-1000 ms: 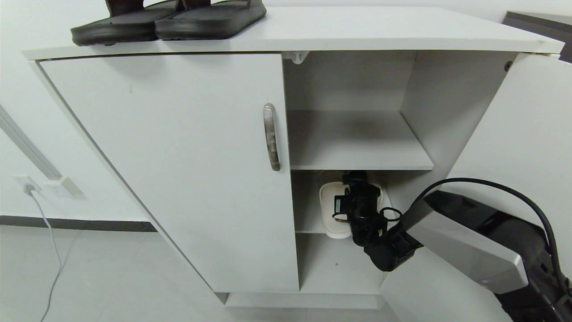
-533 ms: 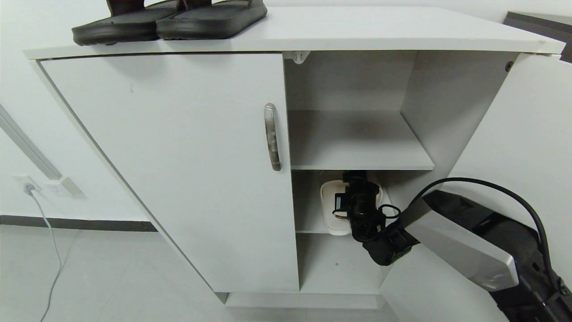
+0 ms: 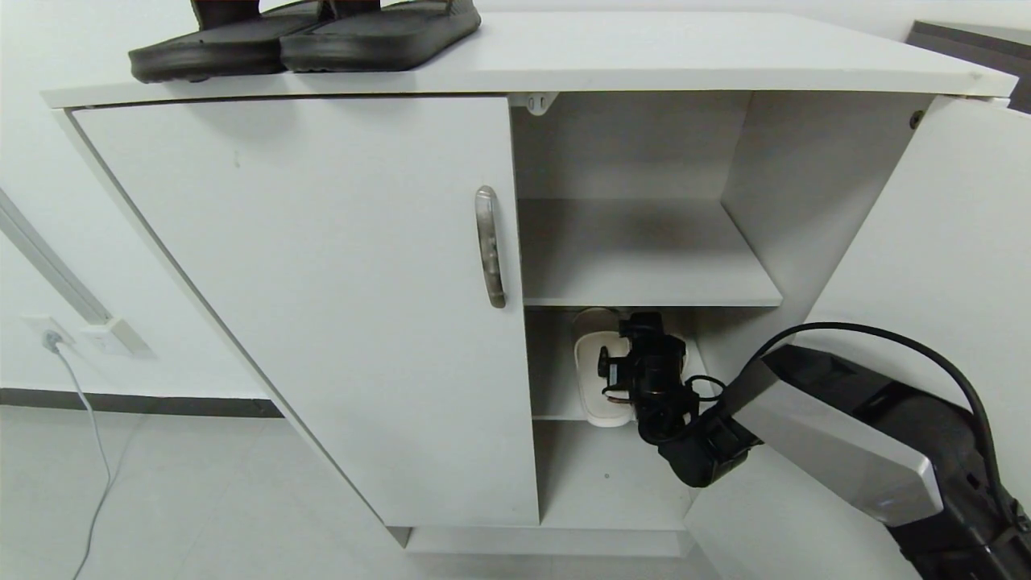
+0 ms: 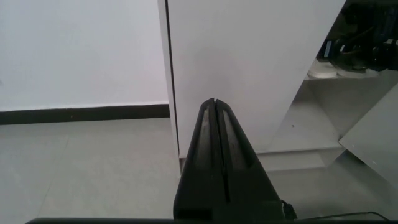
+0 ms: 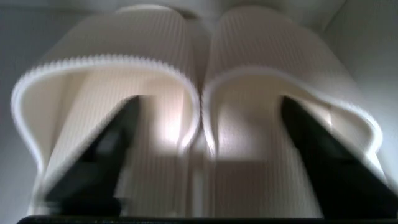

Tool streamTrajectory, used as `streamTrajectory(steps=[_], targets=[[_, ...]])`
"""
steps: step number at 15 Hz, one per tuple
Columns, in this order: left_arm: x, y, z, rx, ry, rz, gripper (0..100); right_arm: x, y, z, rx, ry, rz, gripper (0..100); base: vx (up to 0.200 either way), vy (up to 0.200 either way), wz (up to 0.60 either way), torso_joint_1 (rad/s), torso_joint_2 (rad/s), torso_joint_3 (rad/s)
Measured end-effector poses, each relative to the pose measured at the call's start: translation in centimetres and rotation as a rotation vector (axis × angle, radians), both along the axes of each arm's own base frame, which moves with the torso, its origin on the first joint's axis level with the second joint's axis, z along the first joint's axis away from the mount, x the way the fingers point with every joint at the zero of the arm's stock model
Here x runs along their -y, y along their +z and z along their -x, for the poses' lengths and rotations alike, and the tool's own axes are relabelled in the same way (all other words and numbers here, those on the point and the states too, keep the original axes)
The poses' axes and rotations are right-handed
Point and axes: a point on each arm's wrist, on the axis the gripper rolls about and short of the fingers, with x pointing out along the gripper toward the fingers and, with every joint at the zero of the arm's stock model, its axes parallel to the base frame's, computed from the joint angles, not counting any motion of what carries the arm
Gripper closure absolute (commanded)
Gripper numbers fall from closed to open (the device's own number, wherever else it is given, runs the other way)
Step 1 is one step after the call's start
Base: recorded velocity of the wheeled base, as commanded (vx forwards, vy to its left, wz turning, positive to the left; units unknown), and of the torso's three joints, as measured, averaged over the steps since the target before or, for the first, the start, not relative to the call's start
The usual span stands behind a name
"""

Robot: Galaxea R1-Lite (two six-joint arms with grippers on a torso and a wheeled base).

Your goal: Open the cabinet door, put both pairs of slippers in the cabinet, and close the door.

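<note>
A pair of black slippers [image 3: 298,36] lies on the left of the white cabinet's top [image 3: 685,52]. The right door [image 3: 950,282] stands open; the left door [image 3: 306,298] is closed. A pair of cream slippers [image 3: 592,379] [image 5: 199,93] sits side by side on the middle shelf. My right gripper [image 3: 636,334] [image 5: 208,102] is at their heels, open, with one finger [image 5: 93,162] over each slipper. My left gripper [image 4: 214,102] is shut, low in front of the closed door, with nothing in it.
The upper shelf [image 3: 644,258] and bottom shelf [image 3: 604,475] are bare. The metal handle [image 3: 489,246] of the closed door is beside the opening. A wall socket with a cable [image 3: 48,334] is at the left above the tiled floor [image 3: 161,499].
The cream slippers have slid slightly deeper onto the middle shelf. My right gripper has shifted a little with them. The left arm and the black slippers have stayed put.
</note>
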Motion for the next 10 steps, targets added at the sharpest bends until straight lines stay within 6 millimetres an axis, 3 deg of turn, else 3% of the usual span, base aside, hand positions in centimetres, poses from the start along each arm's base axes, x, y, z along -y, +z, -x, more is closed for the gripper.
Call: streamTrajectory(steps=[5, 10], targets=[[0.0, 0.0, 0.0, 0.0, 0.0, 0.002, 100, 0.4, 1.1, 3.3, 0.001, 0.026, -0.001, 0, 0.0, 0.0, 0.0, 0.0, 0.0, 0.0], [0.0, 0.0, 0.0, 0.0, 0.0, 0.001, 100, 1.9, 1.8, 9.2, -0.021, 0.052, 0.018, 0, 0.0, 0.0, 0.0, 0.0, 0.0, 0.0]])
